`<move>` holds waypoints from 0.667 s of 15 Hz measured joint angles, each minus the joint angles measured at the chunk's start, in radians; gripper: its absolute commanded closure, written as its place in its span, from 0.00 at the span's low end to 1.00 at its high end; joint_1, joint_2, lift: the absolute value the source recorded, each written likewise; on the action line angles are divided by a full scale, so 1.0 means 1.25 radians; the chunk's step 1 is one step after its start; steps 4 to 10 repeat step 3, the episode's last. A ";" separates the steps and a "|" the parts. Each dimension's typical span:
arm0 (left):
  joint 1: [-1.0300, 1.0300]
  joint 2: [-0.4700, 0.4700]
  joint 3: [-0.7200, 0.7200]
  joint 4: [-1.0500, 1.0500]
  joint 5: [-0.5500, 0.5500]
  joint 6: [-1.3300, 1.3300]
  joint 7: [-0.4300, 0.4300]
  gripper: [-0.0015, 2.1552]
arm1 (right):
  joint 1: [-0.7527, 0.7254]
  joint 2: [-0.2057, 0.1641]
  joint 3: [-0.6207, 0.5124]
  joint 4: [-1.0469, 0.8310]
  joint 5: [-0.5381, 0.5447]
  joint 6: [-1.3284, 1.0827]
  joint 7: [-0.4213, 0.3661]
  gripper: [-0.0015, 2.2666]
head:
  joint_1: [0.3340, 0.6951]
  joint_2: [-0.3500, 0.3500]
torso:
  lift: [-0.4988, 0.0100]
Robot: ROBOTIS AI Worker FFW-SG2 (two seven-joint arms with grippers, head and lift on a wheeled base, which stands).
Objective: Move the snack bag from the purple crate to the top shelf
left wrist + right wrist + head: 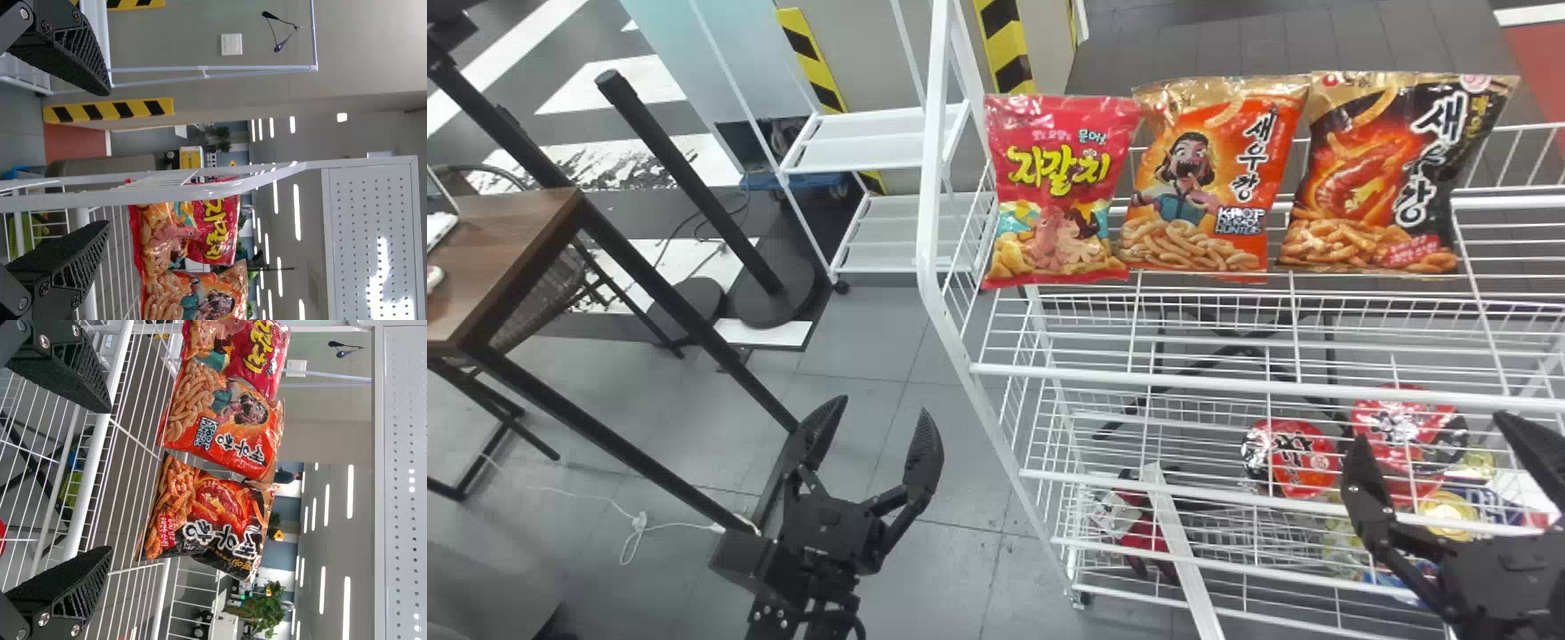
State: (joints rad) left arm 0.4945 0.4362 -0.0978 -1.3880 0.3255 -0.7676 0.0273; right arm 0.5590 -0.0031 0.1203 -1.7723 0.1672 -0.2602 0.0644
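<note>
Right claw (110,480) spread wide and gripping nothing, I am facing the black-and-orange snack bag (210,520), which is standing beyond my fingertips on the top shelf (1227,382). I am not able to tell whether it is the one the task means, but I am judging the placing to be done, so the main risk is now lying in what I do with an empty claw. Left of that bag, and close to it, the orange bag (223,420) is standing; farther left, the pink bag (250,347) is pressing near its other side. Were I pushing forward again, I would be risking a nudge that topples the first bag backward, and its crowded neighbours could be going with it. Nearer to me, the front rail (83,513) is running between claw and bags; a finger dipping or swinging sideways on the way out could be catching its wires and shaking all three. Well off to the left, my left claw (882,407) is waiting with its fingers apart, near the white post (934,222); a careless sweep toward the bags could be knocking that post.
</note>
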 measured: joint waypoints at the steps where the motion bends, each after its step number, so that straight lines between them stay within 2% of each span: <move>1: -0.003 -0.003 0.000 0.002 0.000 0.000 -0.001 0.06 | -0.002 0.000 -0.002 0.003 0.000 -0.003 0.001 0.03 | 1.00 0.93 | 0.98; 10: -0.005 -0.007 0.000 0.004 0.000 0.000 -0.001 0.06 | -0.005 0.000 -0.003 0.006 0.000 -0.007 0.001 0.03 | 1.00 0.93 | 0.98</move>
